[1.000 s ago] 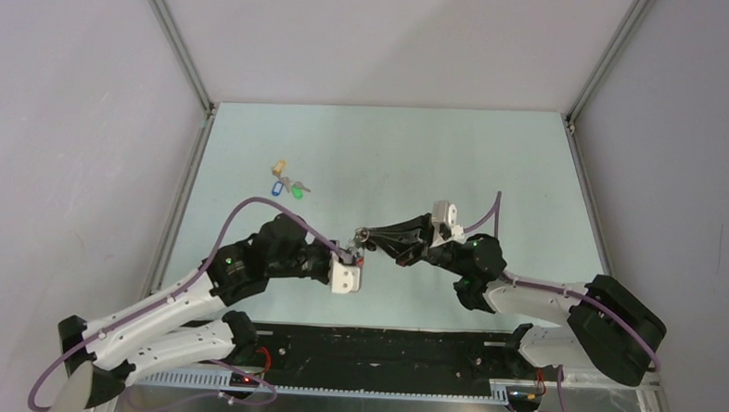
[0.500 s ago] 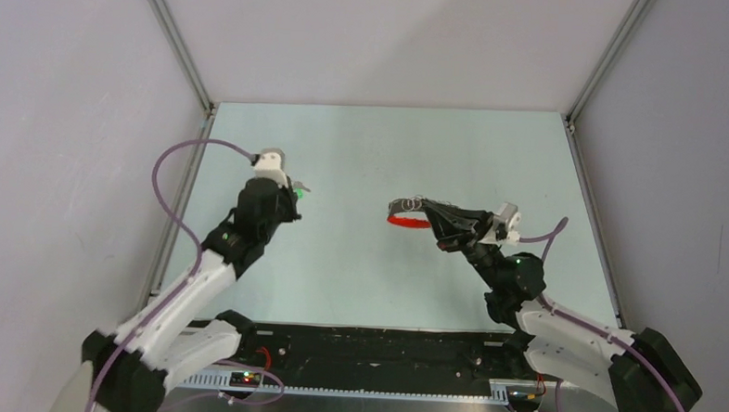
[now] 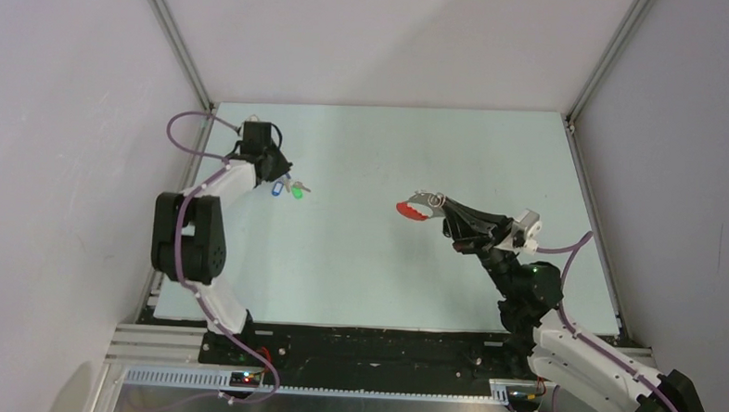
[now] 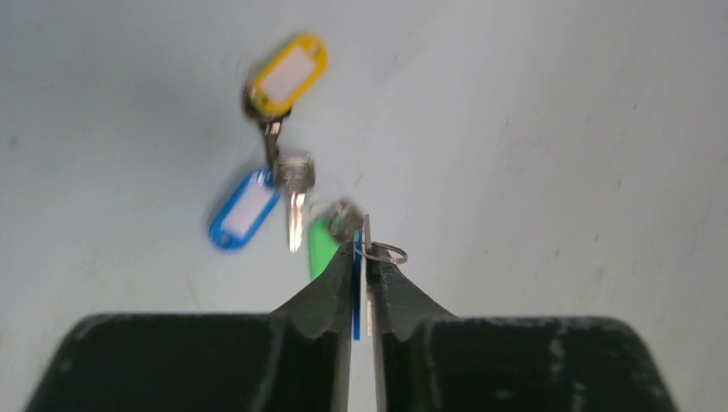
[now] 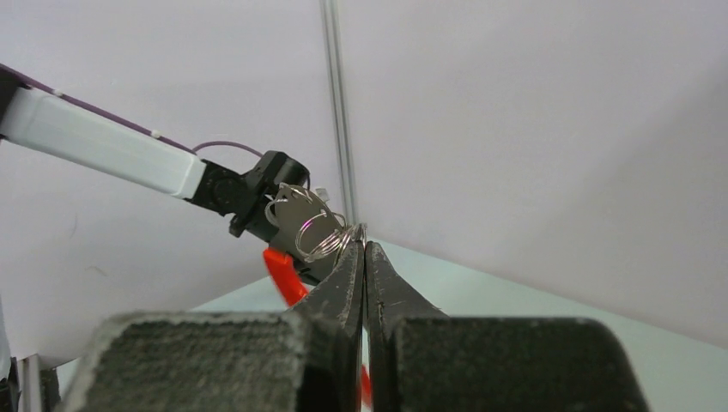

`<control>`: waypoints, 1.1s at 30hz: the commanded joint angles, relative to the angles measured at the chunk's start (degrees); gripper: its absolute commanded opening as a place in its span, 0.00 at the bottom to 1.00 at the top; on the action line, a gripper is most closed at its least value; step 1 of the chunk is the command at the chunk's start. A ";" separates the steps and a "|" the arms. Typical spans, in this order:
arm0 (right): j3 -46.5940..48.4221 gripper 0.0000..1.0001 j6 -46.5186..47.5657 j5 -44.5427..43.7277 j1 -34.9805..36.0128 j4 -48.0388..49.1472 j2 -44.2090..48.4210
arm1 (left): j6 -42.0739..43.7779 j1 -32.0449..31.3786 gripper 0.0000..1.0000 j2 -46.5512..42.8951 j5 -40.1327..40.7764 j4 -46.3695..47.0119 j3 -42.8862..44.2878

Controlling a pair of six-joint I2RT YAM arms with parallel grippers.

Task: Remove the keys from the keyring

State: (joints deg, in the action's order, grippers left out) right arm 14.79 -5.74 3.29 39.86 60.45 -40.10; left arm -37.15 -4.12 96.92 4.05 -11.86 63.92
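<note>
My right gripper point(image 3: 441, 206) is shut on the thin silvery keyring point(image 3: 428, 200), held above the table's middle with its red strap point(image 3: 408, 211) hanging off the tip. In the right wrist view the gripper point(image 5: 362, 245) pinches the ring's coils point(image 5: 323, 236), with the red strap point(image 5: 283, 270) below and a flat silvery piece point(image 5: 294, 206) behind. My left gripper point(image 3: 284, 176) is at the far left, just starting to open. In the left wrist view the left gripper point(image 4: 361, 246) has between its fingers a key with a blue tag point(image 4: 356, 296) edge-on, a small wire ring point(image 4: 384, 252) at its tip.
A separate cluster lies on the table under my left gripper: a yellow-tan tag point(image 4: 286, 73), a blue tag point(image 4: 243, 211) and a green tag point(image 4: 322, 246) with keys. Its blue tag point(image 3: 275, 190) and green tag point(image 3: 296, 191) show from above. A metal frame rail point(image 3: 188, 175) runs along the left edge.
The grippers were together at the table's middle on the bunch. My left arm swung out to the far left cluster. My right gripper drew back right with the ring and red strap.
</note>
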 commanded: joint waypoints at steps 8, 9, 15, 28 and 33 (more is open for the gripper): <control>8.51 0.00 -4.75 -1.72 -8.25 -19.84 -2.37 | 1.73 2.28 0.99 2.73 -5.28 -0.20 6.29; 10.68 0.00 -5.44 -1.36 -9.16 -21.12 -4.69 | 1.86 2.23 0.99 0.04 -6.12 -0.23 5.64; 18.43 0.00 -11.19 -1.25 -16.97 -22.56 -18.99 | -1.87 1.58 1.00 -12.53 -10.87 -0.63 -1.11; 40.19 0.99 -15.13 -8.11 -19.35 -30.59 -31.72 | 2.77 0.96 1.00 -31.70 -9.84 -6.62 -5.37; 45.95 0.99 -8.90 -12.03 -19.65 -36.52 -28.47 | 4.85 -0.74 1.00 -37.05 -9.61 -6.33 -7.01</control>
State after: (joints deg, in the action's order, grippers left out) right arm 55.64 -19.33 -4.16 20.47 26.92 -73.32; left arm -35.18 -3.36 64.20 -6.24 -18.02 58.15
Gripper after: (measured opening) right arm 0.992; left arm 0.995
